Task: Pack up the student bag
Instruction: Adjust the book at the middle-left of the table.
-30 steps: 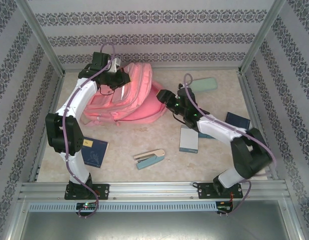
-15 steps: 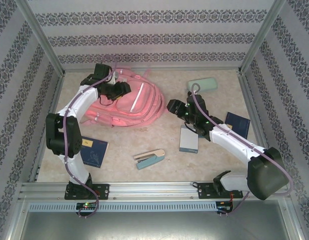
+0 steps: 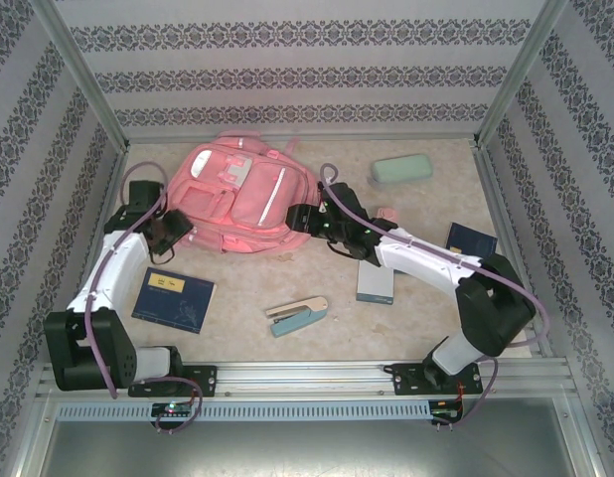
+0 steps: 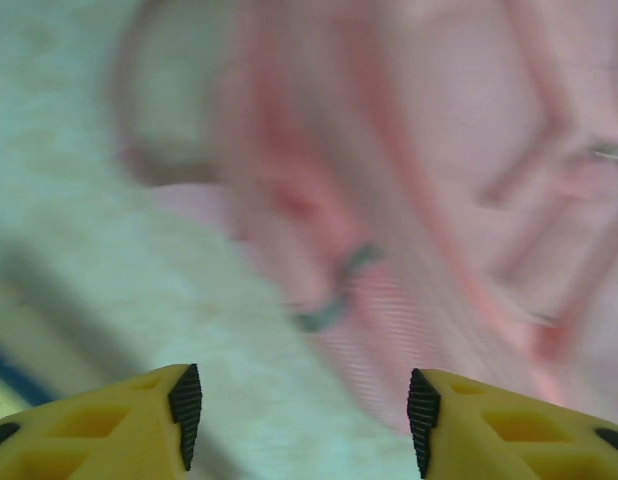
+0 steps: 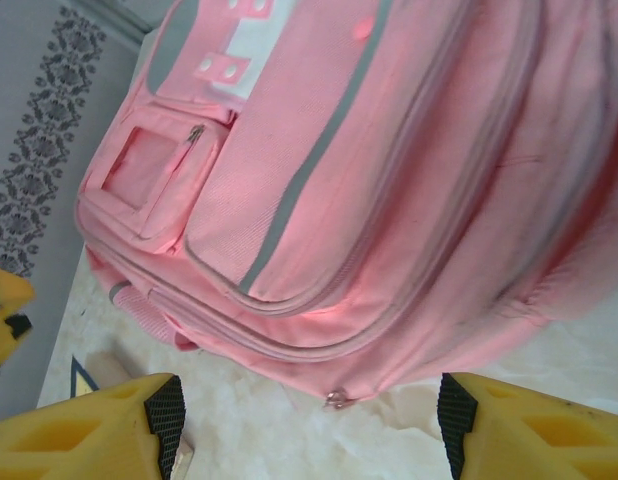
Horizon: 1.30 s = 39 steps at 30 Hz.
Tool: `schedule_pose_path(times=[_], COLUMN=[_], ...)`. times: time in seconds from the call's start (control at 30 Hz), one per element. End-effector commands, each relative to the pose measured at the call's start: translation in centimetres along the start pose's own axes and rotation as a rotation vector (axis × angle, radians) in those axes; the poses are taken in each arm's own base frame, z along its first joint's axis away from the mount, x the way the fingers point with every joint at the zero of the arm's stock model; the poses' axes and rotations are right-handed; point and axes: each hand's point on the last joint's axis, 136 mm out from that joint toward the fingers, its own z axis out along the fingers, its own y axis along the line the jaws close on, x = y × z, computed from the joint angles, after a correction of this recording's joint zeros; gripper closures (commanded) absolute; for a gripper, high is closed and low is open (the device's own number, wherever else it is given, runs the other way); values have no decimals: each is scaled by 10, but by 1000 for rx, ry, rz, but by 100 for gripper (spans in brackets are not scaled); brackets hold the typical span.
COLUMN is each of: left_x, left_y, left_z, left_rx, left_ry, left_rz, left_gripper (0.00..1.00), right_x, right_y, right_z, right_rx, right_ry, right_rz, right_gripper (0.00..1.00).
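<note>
Lying at the table's (image 3: pixel 247 283) eleven o'clock, the student bag (image 3: pixel 237 194) looks zipped; left gripper (image 4: pixel 303 418) and right gripper (image 5: pixel 309 420), both agape and empty, may shove it, missing the zipper pull (image 5: pixel 336 400).

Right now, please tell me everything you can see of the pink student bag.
The student bag is pink fabric with grey stripes, a white patch carrying pink studs, and a small front pocket with a zip pull. Its zips look closed. It lies flat, front upward, on the far left part of the table. The open right fingers face its right edge and the open left fingers are near its side; I cannot tell if either touches it.
</note>
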Motion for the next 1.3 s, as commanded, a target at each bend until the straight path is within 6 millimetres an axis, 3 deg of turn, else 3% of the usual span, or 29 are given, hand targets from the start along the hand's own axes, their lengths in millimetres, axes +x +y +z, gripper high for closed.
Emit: schedule_pose_path(times=[0.0,0.17,0.37,0.57,0.7,0.8,1.03,1.27], left_x=[9,15,50,76,88,94,81,63], left_y=[53,69,52,4,-34,-52,-39,19], left_z=[8,32,67,83,87,84,48,23], left_rx=[-146,-151,-47,75,140,150,93,14], left_ry=[12,47,178,232,264,284,213,173], left_rz=[-136,-210,-233,-132,-38,13,66,-14], left_gripper=[45,47,55,58,60,60,52,44], right_x=[-1,0,2,6,10,15,37,76], right_y=[19,28,25,26,31,36,61,94], right_z=[5,9,6,8,13,18,39,69], right_rx=[-43,-56,-49,-50,-57,-65,-107,-147], right_ry=[18,29,28,43,64,82,160,270], right_rz=[-37,-50,-48,-49,-55,-67,-119,-178], right_gripper=[31,31,31,31,31,31,33,45])
